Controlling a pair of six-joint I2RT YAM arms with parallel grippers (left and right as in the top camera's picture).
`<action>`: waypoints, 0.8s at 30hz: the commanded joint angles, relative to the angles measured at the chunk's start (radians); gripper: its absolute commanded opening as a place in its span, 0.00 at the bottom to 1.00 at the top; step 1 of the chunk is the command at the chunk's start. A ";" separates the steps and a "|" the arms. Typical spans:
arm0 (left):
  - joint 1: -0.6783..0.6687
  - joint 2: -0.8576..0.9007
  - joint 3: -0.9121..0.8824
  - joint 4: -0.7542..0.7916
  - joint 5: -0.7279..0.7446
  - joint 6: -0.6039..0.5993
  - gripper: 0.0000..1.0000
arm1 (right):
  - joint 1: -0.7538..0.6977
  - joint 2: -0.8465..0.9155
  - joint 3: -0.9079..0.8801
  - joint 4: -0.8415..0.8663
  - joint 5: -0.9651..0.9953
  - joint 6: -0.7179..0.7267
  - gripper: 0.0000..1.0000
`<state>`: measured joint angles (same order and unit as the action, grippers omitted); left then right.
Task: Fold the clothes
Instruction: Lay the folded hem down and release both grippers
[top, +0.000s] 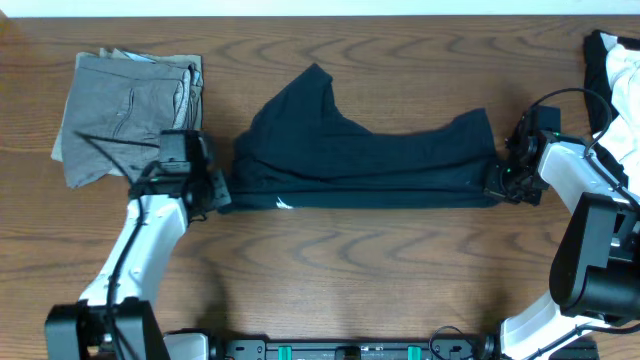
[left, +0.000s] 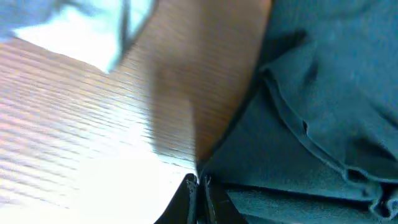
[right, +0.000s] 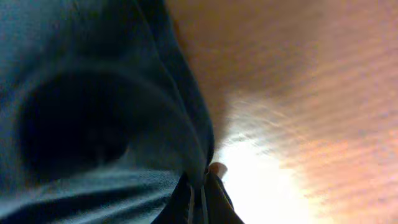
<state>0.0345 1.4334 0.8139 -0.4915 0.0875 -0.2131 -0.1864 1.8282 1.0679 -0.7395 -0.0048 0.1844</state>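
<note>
A black-navy T-shirt lies folded into a long band across the middle of the wooden table, one sleeve sticking up at the back left, a small white tag at its front edge. My left gripper is shut on the shirt's left end; the left wrist view shows its fingers pinched on the fabric edge. My right gripper is shut on the shirt's right end; its fingers clamp the fabric.
Folded grey shorts lie at the back left, close behind my left arm. Black-and-white garments are piled at the back right edge. Bare wood lies in front of the shirt.
</note>
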 joint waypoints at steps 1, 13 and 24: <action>0.033 -0.038 0.025 -0.005 -0.023 -0.005 0.06 | -0.017 -0.016 0.013 -0.010 0.134 0.040 0.03; 0.032 -0.058 0.025 -0.066 0.017 0.003 0.34 | -0.011 -0.020 0.013 -0.044 0.120 0.058 0.38; 0.032 -0.067 0.122 -0.153 0.222 0.108 0.39 | -0.036 -0.161 0.051 -0.046 0.093 0.105 0.50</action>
<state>0.0628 1.3891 0.8478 -0.6292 0.1959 -0.1642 -0.1967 1.7439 1.0771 -0.7906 0.0856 0.2504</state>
